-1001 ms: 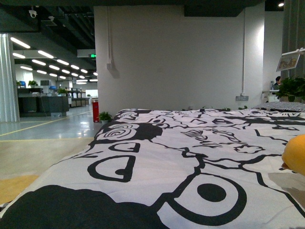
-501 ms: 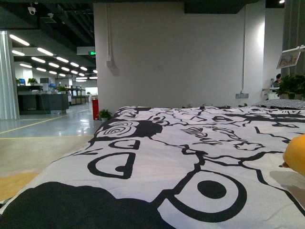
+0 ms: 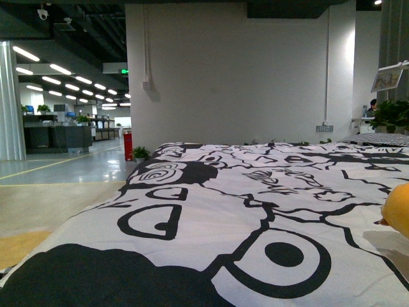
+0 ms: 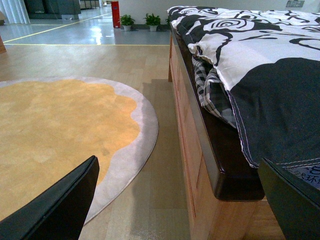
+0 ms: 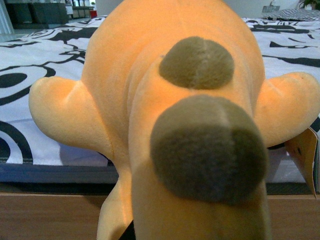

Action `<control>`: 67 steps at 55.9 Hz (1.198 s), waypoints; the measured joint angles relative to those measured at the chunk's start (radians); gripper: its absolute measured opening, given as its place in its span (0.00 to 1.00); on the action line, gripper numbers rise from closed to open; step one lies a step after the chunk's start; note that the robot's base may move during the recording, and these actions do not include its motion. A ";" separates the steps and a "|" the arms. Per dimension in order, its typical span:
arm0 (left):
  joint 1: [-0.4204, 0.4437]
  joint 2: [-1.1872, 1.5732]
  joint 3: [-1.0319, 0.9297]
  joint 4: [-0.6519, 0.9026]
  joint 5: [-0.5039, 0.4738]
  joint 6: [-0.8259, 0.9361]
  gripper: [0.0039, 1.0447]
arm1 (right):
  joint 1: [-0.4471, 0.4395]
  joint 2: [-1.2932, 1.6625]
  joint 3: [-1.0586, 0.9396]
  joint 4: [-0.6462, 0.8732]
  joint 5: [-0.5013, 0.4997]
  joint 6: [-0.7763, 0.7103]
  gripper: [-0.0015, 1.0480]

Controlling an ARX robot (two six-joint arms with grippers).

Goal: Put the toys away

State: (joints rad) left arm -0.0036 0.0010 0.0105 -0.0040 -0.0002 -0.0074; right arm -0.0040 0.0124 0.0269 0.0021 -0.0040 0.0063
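An orange-yellow plush toy [image 5: 165,115] with two brown-grey patches fills the right wrist view, held over the edge of the bed; my right gripper is shut on it, its fingers hidden behind the plush. In the front view only a rounded orange edge of the plush toy [image 3: 399,210] shows at the far right, above the black-and-white duvet [image 3: 243,211]. My left gripper [image 4: 182,210] is open with nothing between its dark fingers [image 4: 60,205], low beside the bed's wooden side [image 4: 200,165].
A round orange rug with a grey border [image 4: 60,130] lies on the wooden floor beside the bed. A checked sheet [image 4: 212,95] hangs from under the duvet. A white wall [image 3: 236,77], potted plants [image 3: 391,116] and a red extinguisher [image 3: 128,148] stand beyond.
The plush toy's edge in the front view has slid slightly right and down toward the frame edge. The view itself shifted a little between the earliest frame and now.
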 joint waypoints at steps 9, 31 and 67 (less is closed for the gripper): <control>0.000 0.000 0.000 0.000 0.000 0.000 0.94 | 0.000 -0.010 -0.013 0.000 0.000 0.000 0.07; 0.000 0.000 0.000 0.000 0.000 0.000 0.94 | 0.000 -0.010 -0.013 0.000 0.000 0.000 0.07; 0.002 0.000 0.000 0.000 -0.006 0.000 0.94 | 0.004 -0.010 -0.013 0.000 -0.012 0.000 0.07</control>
State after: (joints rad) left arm -0.0021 0.0010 0.0105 -0.0040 -0.0063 -0.0074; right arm -0.0002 0.0029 0.0143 0.0021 -0.0158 0.0059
